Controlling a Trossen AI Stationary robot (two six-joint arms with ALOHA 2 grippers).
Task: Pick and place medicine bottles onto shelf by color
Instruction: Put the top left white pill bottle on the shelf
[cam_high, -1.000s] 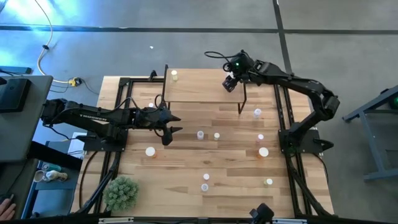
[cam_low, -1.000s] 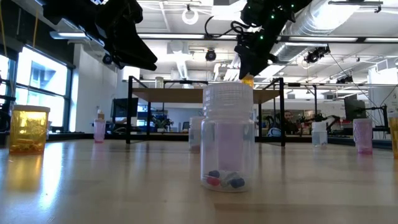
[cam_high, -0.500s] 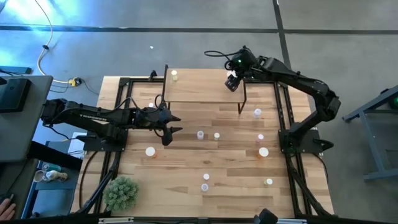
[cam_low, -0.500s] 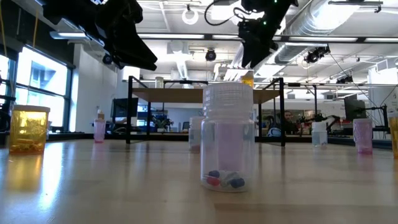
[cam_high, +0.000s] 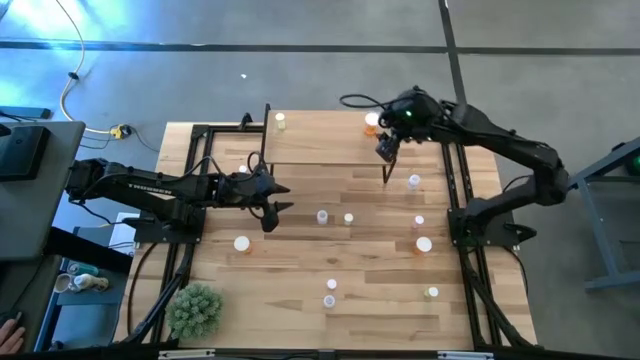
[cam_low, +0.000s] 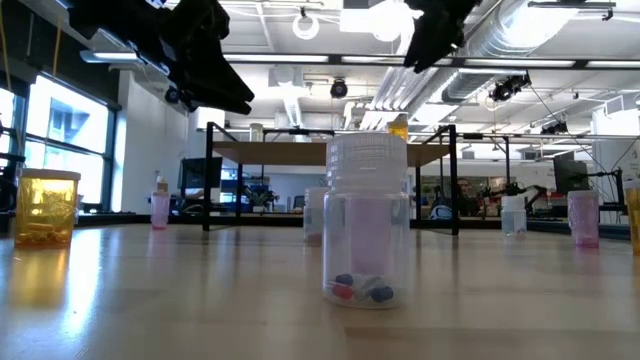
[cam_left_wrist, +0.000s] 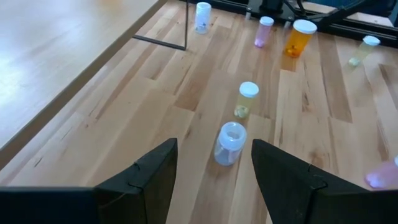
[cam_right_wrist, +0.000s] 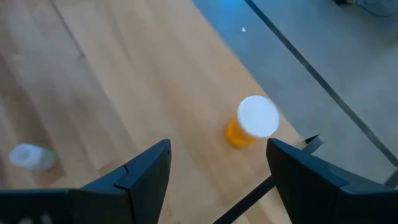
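The shelf (cam_high: 325, 145) stands at the table's far middle. An orange medicine bottle (cam_high: 371, 121) stands upright on its far right corner, and a yellow-green one (cam_high: 280, 121) on its far left corner. My right gripper (cam_high: 388, 148) hangs open and empty above the shelf's right end, up and back from the orange bottle (cam_right_wrist: 252, 121). My left gripper (cam_high: 275, 205) hovers open and empty over the table left of centre. A clear lavender bottle (cam_left_wrist: 229, 143) and a yellow-green one (cam_left_wrist: 247, 99) stand on the table just beyond its fingers.
More bottles stand loose on the table: lavender (cam_high: 414, 181), pink (cam_high: 418, 221) and orange (cam_high: 424, 244) at the right, orange (cam_high: 241, 243) at the left, two near the front middle (cam_high: 330, 293), yellow-green (cam_high: 432, 293) front right. A spiky green plant (cam_high: 195, 308) sits front left.
My right gripper has risen and drawn back from the orange bottle toward the table's right edge, still open. The orange bottle stays upright on the shelf.
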